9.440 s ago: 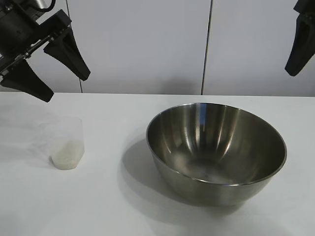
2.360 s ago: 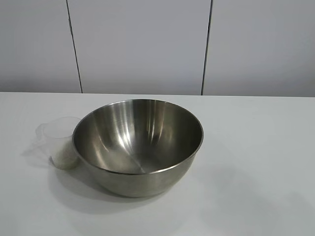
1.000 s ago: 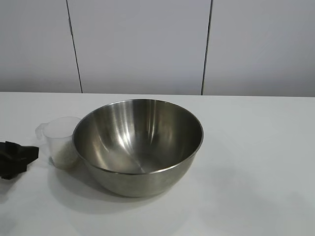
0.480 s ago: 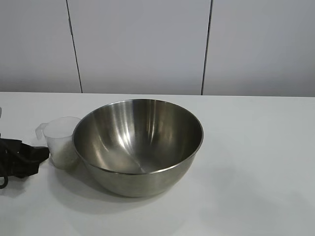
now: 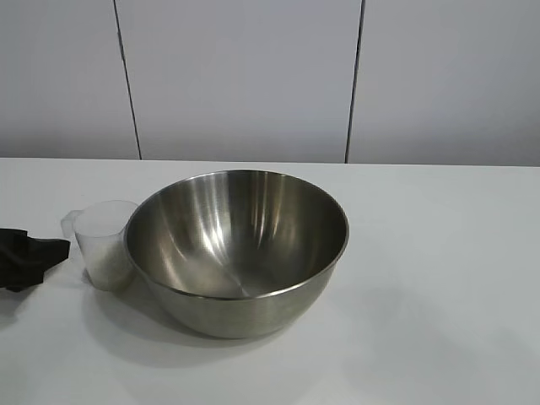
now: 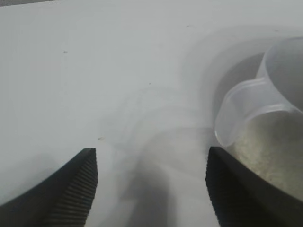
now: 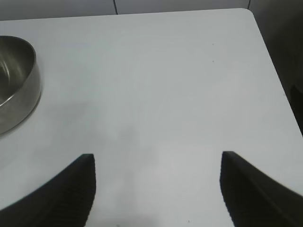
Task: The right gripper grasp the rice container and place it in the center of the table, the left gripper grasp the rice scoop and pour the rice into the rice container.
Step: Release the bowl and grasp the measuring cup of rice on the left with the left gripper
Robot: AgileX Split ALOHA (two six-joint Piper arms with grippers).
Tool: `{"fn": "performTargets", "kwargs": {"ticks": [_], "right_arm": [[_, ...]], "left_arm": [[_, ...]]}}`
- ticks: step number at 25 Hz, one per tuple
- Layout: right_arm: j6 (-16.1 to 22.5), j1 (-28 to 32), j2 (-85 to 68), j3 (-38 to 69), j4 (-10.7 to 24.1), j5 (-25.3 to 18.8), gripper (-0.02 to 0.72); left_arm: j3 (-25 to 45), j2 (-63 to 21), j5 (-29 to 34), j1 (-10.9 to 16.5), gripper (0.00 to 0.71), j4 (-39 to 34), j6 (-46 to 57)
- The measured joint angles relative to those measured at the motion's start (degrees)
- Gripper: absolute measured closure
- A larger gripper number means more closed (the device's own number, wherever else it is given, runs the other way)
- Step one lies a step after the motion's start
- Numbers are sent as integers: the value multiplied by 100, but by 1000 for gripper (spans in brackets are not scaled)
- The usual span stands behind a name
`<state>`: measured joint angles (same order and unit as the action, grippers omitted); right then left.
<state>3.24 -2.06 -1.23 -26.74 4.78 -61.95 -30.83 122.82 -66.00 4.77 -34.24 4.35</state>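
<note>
Spanning the whole lower part of the exterior view, the white table (image 5: pixel 439 278) carries everything else. Next in size is the rice container (image 5: pixel 237 249), a shiny steel bowl standing upright near the middle of the tabletop, a little toward the left arm's side; its inside looks bare.

Just beside the bowl's left rim, touching it or nearly so, stands the rice scoop (image 5: pixel 105 245), a clear plastic cup, upright, with its small handle tab pointing away from the bowl. Pale rice (image 5: pixel 110 268) fills its lower part.

At the exterior view's left edge, low over the table, sits the left gripper (image 6: pixel 151 189), its 2 fingers spread and pinching nothing; in its wrist view the scoop's handle tab lies just ahead of 1 fingertip, not between the 2.

Well apart from the bowl, the right gripper (image 7: pixel 158 189) hangs over bare tabletop, fingers spread wide and empty.
</note>
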Motion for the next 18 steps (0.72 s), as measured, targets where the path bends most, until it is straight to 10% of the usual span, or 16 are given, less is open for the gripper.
{"fn": "performTargets", "kwargs": {"ticks": [18], "right_arm": [[0,0,0,0,0,0,201]], "left_arm": [[-306,36,0,0,235,-391,153]]}}
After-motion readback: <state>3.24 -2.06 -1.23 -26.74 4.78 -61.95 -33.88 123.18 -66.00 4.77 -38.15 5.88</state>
